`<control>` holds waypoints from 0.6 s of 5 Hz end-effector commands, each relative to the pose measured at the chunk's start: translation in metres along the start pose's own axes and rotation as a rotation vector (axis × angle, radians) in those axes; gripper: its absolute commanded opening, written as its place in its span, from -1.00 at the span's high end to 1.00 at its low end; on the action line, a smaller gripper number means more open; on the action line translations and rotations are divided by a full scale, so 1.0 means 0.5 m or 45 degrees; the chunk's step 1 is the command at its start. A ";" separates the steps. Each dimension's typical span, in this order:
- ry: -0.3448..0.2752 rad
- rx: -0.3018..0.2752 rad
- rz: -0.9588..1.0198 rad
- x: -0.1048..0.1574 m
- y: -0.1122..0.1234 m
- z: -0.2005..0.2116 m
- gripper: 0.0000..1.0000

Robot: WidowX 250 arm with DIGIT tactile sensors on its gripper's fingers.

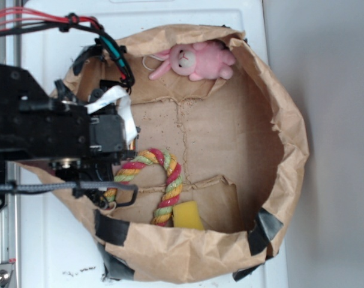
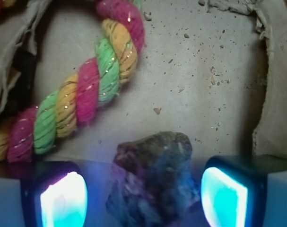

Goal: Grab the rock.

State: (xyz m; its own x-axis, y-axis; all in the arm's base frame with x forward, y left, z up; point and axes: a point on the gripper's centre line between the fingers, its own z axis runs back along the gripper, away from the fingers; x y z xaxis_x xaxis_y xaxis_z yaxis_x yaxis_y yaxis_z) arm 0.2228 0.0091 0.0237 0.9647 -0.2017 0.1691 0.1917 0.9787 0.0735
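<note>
Gripper (image 2: 143, 196) fingers spread wide either side of the rock (image 2: 152, 177), braided rope (image 2: 82, 94) lying just beside

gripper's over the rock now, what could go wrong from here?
1. The rock is angular and irregular, and sits between the open fingers with gaps on both sides. Flat pads closing on slanted faces might squeeze it out or twist it.
2. The rope lies close to the left finger in the wrist view, so a sideways correction could snag it.
3. The paper floor is creased and gritty; descending further might catch a fold.
</note>
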 end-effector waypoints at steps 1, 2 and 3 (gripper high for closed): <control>-0.009 0.034 -0.012 0.026 -0.006 -0.024 -1.00; -0.001 0.046 0.001 0.028 -0.005 -0.030 -1.00; 0.005 0.047 0.017 0.028 -0.004 -0.030 -0.11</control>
State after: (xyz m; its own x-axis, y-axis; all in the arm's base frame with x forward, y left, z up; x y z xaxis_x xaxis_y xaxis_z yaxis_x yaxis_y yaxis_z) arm 0.2309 0.0079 0.0147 0.9673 -0.2124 0.1387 0.1966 0.9732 0.1189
